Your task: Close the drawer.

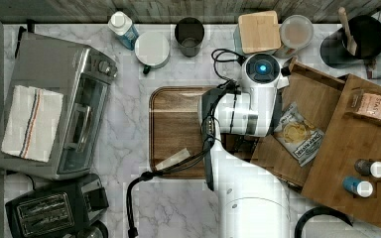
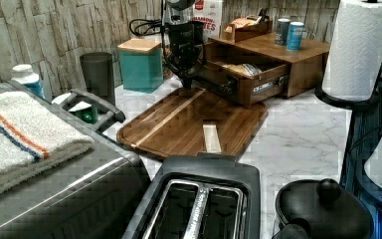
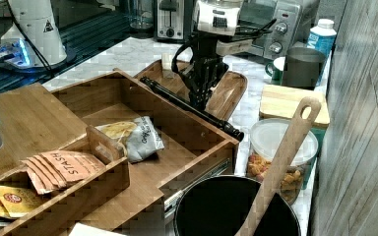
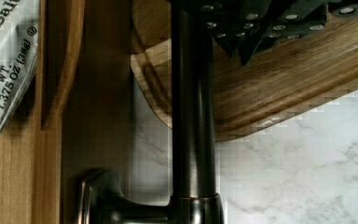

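Drawer [image 3: 177, 142] pulled out of wooden cabinet [image 1: 362, 148], at the top view's right, front facing the dark tray [image 1: 176, 131]. Holds a snack bag [image 1: 297, 135] on its floor. Dark bar handle [image 3: 192, 108] runs along drawer front. Jaws [image 3: 199, 101] down at that handle, on the tray side; handle rod [image 4: 193, 121] passes right under the fingers [image 4: 242, 28] in the wrist view. Jaws aren't wide; can't tell whether they are clamped on the bar. Cabinet top carries two capped bottles [image 1: 364, 178] and a tea-packet box [image 3: 59, 182]. Marble tabletop [image 1: 168, 203] beyond: toaster oven [image 1: 54, 104] with folded towel [image 1: 32, 121], toaster [image 1: 49, 210], paper towel roll [image 2: 360, 47], teal canister [image 2: 140, 63].
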Controlling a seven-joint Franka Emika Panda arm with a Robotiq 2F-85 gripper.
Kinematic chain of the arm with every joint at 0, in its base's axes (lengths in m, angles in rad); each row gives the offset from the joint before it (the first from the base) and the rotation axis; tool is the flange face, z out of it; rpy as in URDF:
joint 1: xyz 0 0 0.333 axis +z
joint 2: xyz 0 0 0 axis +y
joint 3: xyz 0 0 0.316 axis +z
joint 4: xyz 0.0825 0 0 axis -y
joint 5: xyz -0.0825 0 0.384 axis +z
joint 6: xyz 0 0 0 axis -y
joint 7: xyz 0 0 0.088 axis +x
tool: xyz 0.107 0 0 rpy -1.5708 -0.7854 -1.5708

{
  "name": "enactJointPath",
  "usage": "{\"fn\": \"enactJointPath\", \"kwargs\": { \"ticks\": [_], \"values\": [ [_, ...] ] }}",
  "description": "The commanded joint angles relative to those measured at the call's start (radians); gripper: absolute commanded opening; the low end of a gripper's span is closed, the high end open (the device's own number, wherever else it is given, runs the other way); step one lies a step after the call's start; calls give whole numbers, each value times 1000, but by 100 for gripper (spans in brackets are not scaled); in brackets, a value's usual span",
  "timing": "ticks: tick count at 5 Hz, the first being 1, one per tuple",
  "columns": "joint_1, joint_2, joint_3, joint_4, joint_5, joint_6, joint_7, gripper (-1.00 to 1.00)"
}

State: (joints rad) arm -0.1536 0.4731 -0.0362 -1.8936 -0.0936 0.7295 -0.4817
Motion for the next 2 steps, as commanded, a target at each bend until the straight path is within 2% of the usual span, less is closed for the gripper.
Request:
{"fn": "enactJointPath", "kwargs": {
  "ticks": [1, 2],
  "values": [
    [-203, -50, -94, 58, 9, -51, -282, -100],
    [-254, -56, -131, 89, 24, -90, -366, -100]
  ]
}}
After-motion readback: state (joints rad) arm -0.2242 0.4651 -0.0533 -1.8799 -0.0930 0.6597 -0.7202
